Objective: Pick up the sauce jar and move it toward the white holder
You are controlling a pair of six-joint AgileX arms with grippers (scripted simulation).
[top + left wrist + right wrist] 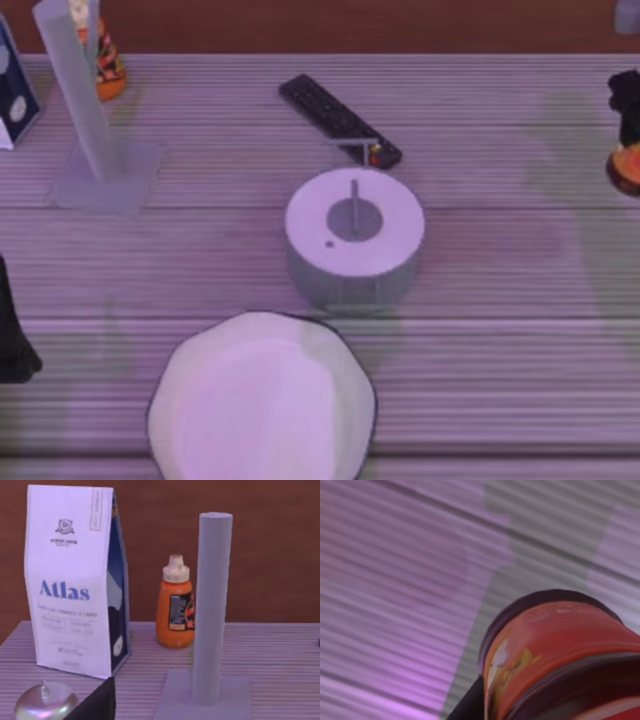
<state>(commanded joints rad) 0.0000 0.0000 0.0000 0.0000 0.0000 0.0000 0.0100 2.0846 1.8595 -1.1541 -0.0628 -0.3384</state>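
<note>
The sauce jar (626, 166) shows only at the table's far right edge in the top view, as an orange and dark patch. My right gripper (626, 110) is the dark shape right above it. In the right wrist view the jar (560, 655) fills the near corner, orange label over a dark body, with one dark finger (470, 706) pressed against its side; the gripper is shut on it. The white holder (353, 240), an upright post on a square base, stands at the table's back left, well left of the jar. My left gripper (16, 345) is parked at the left edge, open.
A black remote (338, 122) lies just behind the lidded pot at the table's middle. A wide white bowl (262, 400) sits in front of it. At the back left stand the holder, an orange patterned bottle (175, 610), a white Atlas bag (75, 585) and a metal bell (45, 702).
</note>
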